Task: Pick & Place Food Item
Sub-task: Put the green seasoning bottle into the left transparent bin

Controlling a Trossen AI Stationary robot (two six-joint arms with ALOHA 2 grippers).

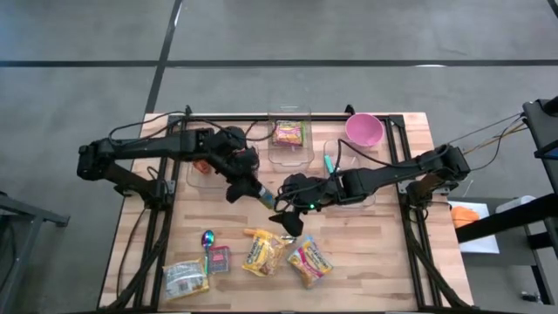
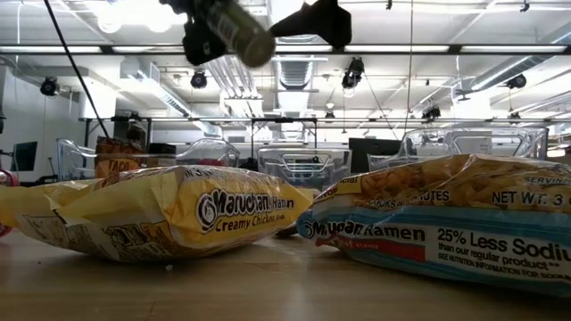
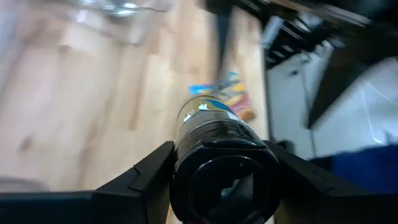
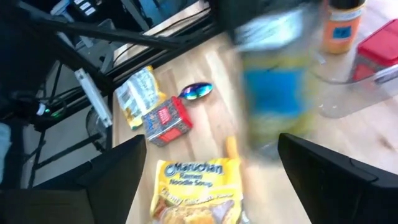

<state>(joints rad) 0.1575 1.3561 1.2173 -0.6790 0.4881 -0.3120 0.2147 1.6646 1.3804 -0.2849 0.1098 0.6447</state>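
Note:
A clear bottle (image 3: 208, 121) with a black cap and a blue label hangs in the air over the middle of the table (image 1: 375, 253). My left gripper (image 3: 221, 186) is shut on it. In the high view the bottle (image 1: 262, 194) slants from my left gripper (image 1: 247, 183) toward my right gripper (image 1: 283, 206). My right gripper (image 4: 224, 180) is open. Its fingers stand wide with nothing between them. In the low view the bottle (image 2: 236, 34) shows high above the ramen packs. My left gripper pinches the bottle at its black-cap end (image 3: 221, 165) between its two fingers (image 3: 149, 174), one on each side. The bottle sticks out ahead of the fingers, along their line, slanting down toward the table's right. It hangs clear of the table.
Two ramen packs (image 1: 261, 255) (image 1: 310, 262), a silvery bag (image 1: 185, 279), a red box (image 1: 218, 259) and a shiny spoon (image 1: 207, 237) lie near the front edge. Clear bins (image 1: 289, 135) and a pink bowl (image 1: 364, 129) stand at the far side.

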